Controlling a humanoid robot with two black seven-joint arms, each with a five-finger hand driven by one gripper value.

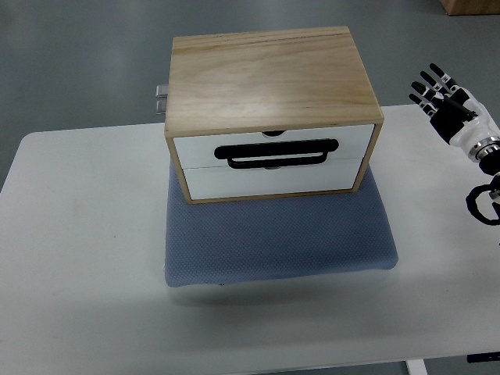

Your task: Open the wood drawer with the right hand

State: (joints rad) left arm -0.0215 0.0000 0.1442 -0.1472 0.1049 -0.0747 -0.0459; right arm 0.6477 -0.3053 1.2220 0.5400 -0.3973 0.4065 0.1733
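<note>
Well apart, wood drawer (272, 168) closed, right robot hand (449, 101) to its right, fingers spread, empty.

The right hand (444, 94), black-fingered with a white back and wrist, hovers over the far right part of the white rectangular table (70, 258), its fingers (428, 82) spread and straight, holding nothing. Well apart to the hand's left stands the light wooden box-shaped drawer cabinet (269, 78), resting on a blue-grey padded fabric mat (281, 242) that extends nearer the camera than the hand. The cabinet's two white drawer fronts (269, 160) face the camera, both flush and shut; a black loop-shaped handle (277, 152) lies across them, to the left of and lower than the hand. On the cabinet's far left side, farthest from the hand, a small grey metal fitting (162, 99) protrudes.
</note>
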